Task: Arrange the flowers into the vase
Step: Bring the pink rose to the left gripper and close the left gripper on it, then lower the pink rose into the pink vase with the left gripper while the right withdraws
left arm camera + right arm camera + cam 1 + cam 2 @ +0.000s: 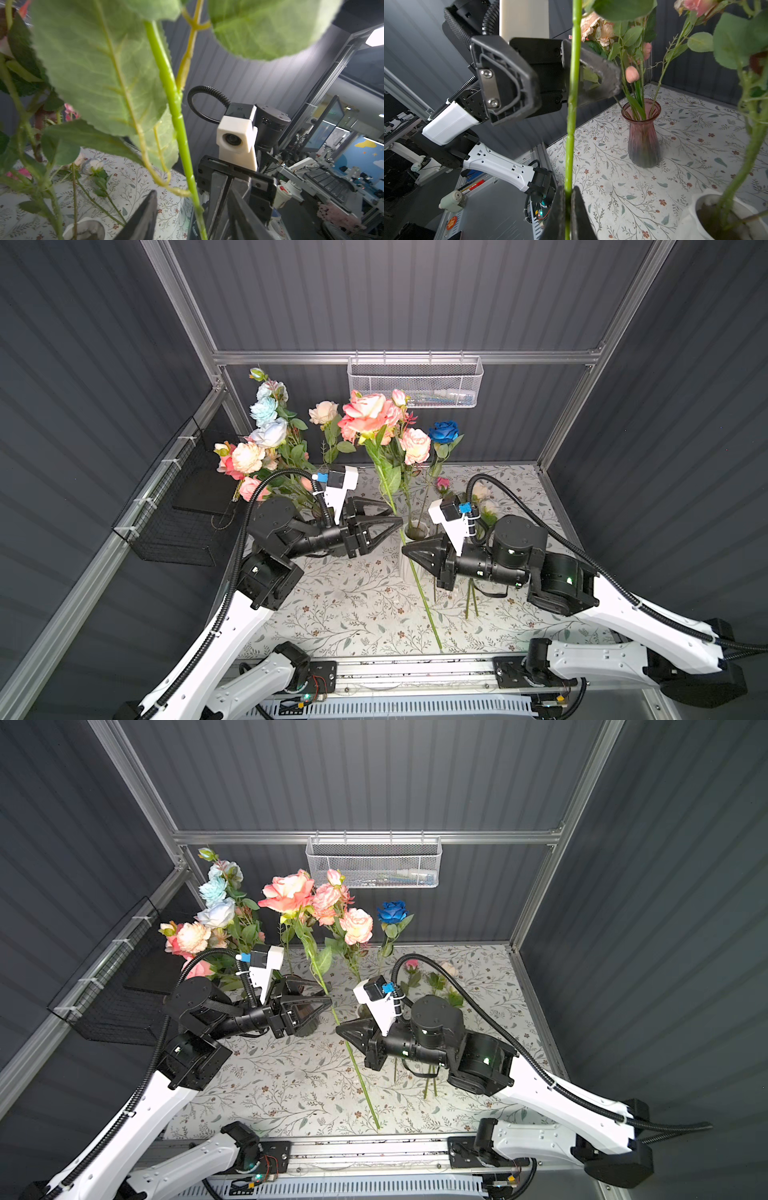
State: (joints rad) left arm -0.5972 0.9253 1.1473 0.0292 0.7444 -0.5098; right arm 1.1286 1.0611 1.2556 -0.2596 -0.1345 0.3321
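Note:
My right gripper (568, 191) is shut on the long green stem (420, 593) of a big pink rose (368, 408), which stands tilted with its foot near the table's front edge. Higher on the same stem, my left gripper (192, 197) is open, with the stem between its fingers and a gap on each side. In both top views the two grippers (400, 520) (405, 549) meet beside a white vase (417, 529) that holds pink flowers and a dark blue rose (444, 432). A pink glass vase (643, 133) holds a bunch of pale blue and peach flowers (266, 435).
More flowers (484, 499) lie on the floral table at the right, partly under my right arm. A white mesh basket (415, 381) hangs on the back wall and a black wire basket (174, 526) on the left wall. A metal rail (415, 672) runs along the front.

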